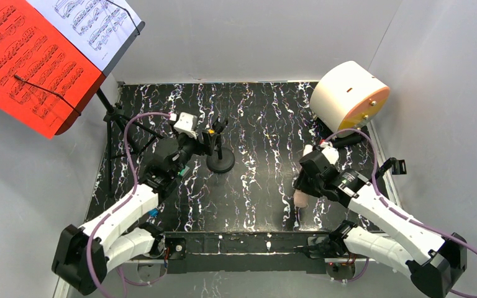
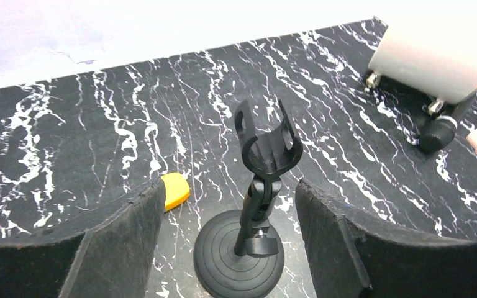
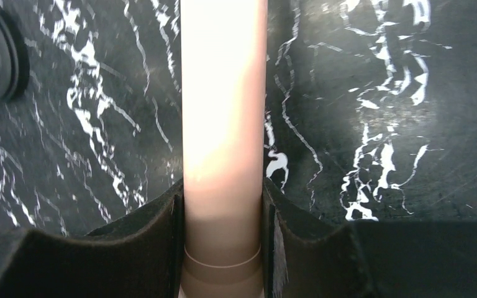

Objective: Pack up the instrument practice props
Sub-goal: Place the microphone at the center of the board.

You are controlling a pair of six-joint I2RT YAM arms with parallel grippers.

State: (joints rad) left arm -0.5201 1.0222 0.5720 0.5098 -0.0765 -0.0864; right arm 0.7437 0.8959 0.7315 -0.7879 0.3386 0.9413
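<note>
- My left gripper (image 2: 230,192): fingers spread, flanking black round-based pole with clip (image 2: 258,186), gaps on both sides; open black white-veined marbled tabletop (image 2: 68,143) beyond, up to the far edge.
- My right gripper (image 3: 223,211): pinching pale beige cylindrical microphone barrel (image 3: 223,93), near the tabletop's front-right.

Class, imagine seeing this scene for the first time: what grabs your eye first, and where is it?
The bright red music sheet on the rack at far left stands out first, then the big white cylinder with its orange face at far right. Close up, the right gripper is clamped on a beige microphone.
</note>
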